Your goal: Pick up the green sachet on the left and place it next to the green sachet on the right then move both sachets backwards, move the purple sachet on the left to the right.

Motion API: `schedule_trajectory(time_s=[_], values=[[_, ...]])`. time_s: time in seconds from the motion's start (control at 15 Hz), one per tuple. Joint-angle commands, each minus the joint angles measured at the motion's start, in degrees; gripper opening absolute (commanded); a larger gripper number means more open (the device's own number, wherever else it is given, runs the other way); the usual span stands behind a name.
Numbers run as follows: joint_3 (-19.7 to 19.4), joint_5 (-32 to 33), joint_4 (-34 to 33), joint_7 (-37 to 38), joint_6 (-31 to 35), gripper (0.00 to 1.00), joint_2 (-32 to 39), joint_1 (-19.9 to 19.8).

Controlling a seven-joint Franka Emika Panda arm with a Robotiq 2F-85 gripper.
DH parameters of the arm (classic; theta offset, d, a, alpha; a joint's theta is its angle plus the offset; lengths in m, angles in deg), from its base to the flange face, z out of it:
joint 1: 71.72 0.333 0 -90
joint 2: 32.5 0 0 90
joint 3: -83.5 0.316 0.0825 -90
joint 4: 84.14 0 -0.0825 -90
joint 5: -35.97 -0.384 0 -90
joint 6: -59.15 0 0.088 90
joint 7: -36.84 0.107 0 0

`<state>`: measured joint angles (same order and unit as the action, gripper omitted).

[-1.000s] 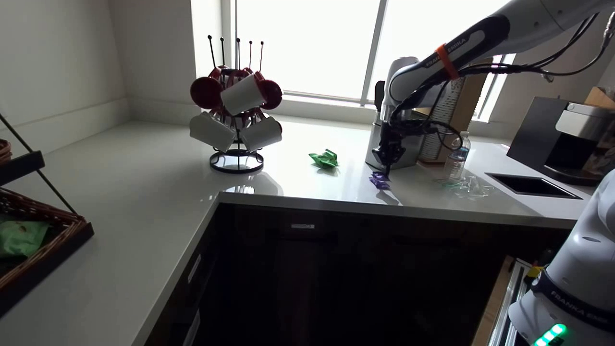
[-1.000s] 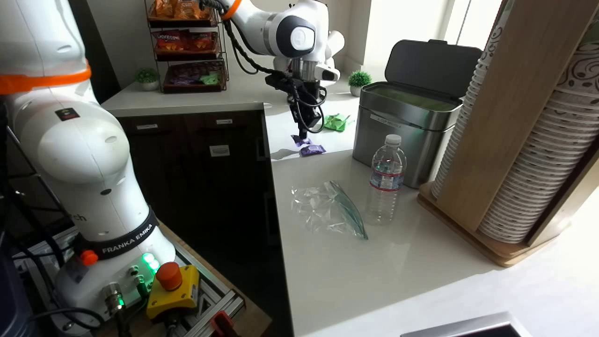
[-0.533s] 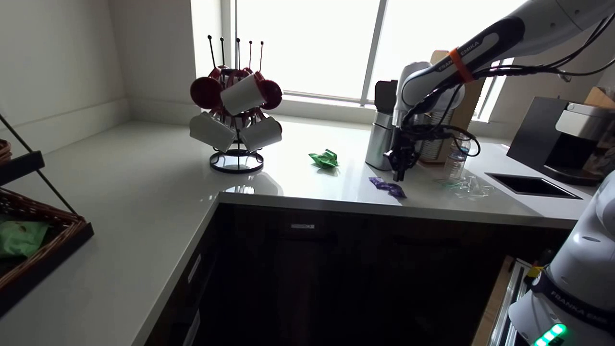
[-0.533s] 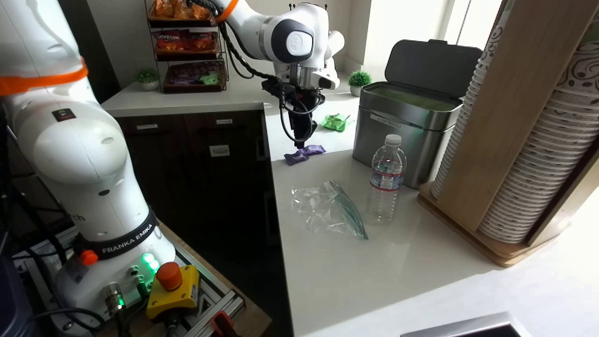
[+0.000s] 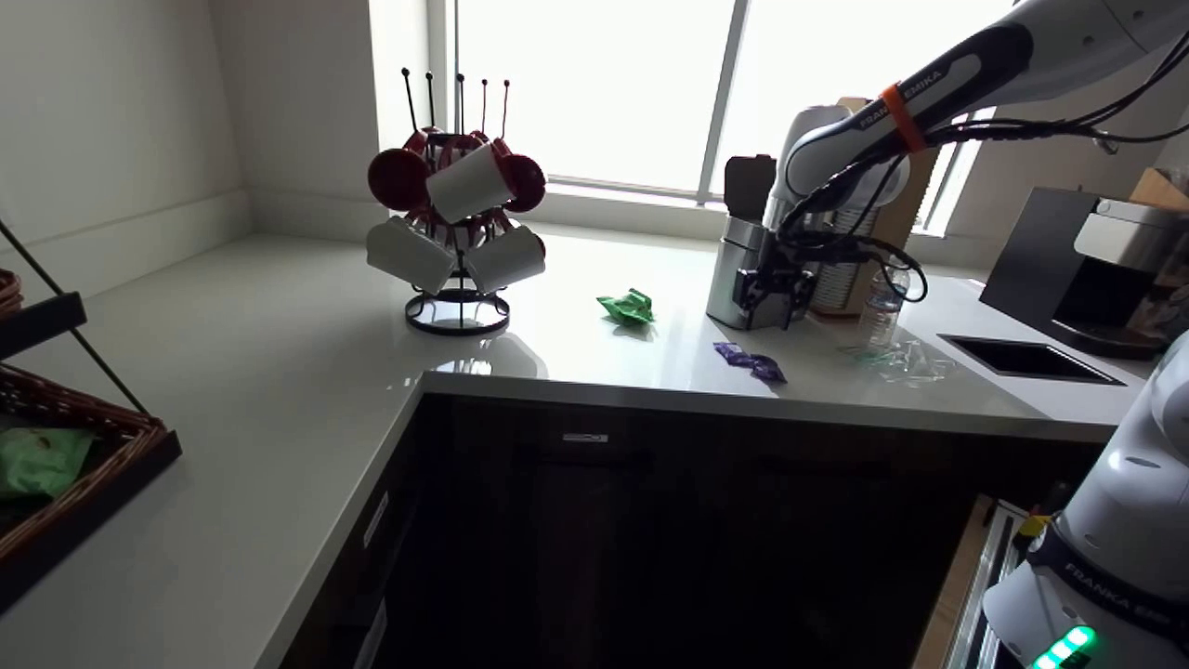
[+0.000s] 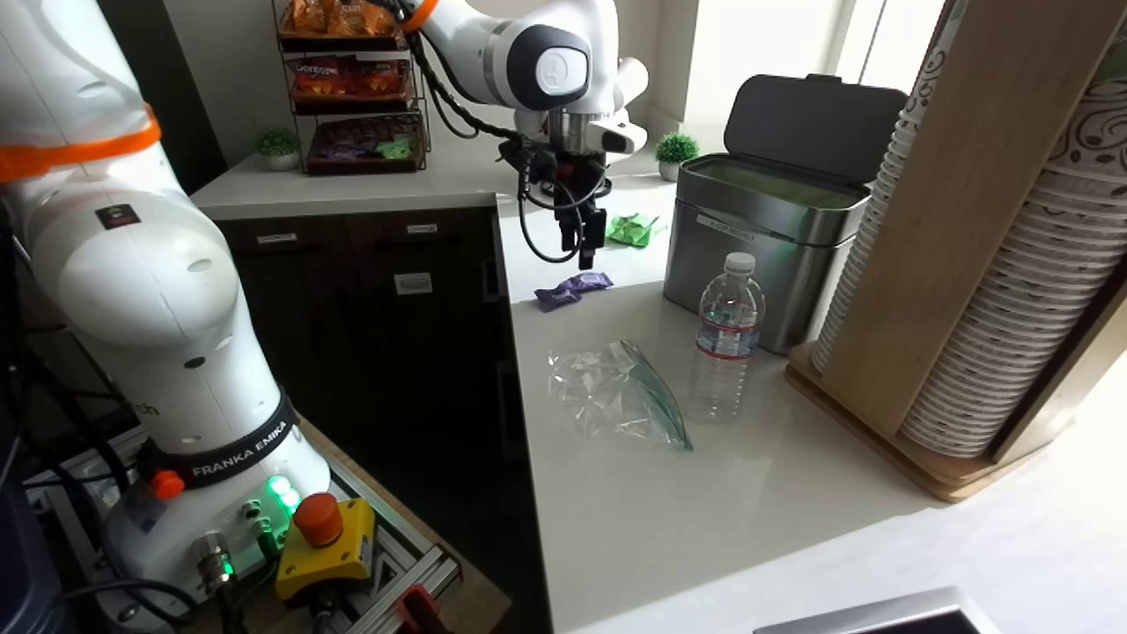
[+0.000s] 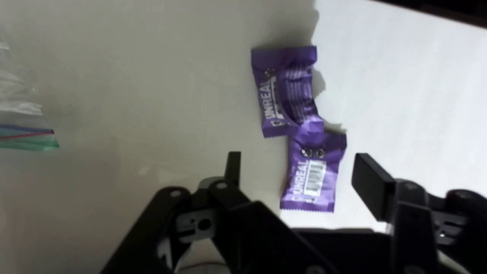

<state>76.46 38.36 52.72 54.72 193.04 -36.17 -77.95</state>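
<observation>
Two purple sachets lie end to end on the counter, their ends touching or overlapping. In the wrist view one purple sachet (image 7: pixel 287 91) is nearer the counter edge, while the other purple sachet (image 7: pixel 314 171) shows between my fingers. Both exterior views show them too, as a purple sachet (image 5: pixel 767 369) and a purple sachet (image 6: pixel 588 282). My gripper (image 7: pixel 300 177) hovers over them, jaws spread and holding nothing. The green sachets (image 5: pixel 629 308) form a crumpled bunch farther along the counter; I cannot tell there how many. In an exterior view the green sachets (image 6: pixel 631 231) lie beyond my gripper (image 6: pixel 578 253).
A metal bin (image 6: pixel 757 238) with its lid up stands close by the sachets. A clear plastic bag (image 6: pixel 616 392) and a water bottle (image 6: pixel 726 339) are nearby, with a cup holder (image 6: pixel 977 264) beyond. A mug rack (image 5: pixel 460 232) stands past the green sachets.
A purple sachet has shifted toward the counter edge, rightward in an exterior view, until it lies end to end with the other. My gripper has then risen off it and opened.
</observation>
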Motion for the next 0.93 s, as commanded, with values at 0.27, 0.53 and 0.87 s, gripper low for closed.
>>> schedule_trajectory(time_s=[0.27,0.53,0.87], values=[[1.0,-6.0,5.6,-7.3,13.4,1.0,-6.2,0.8],[0.9,-10.9,6.4,-13.9,16.6,1.0,-7.9,2.3],[1.4,-10.2,5.8,-16.8,16.6,1.0,-9.3,2.8]])
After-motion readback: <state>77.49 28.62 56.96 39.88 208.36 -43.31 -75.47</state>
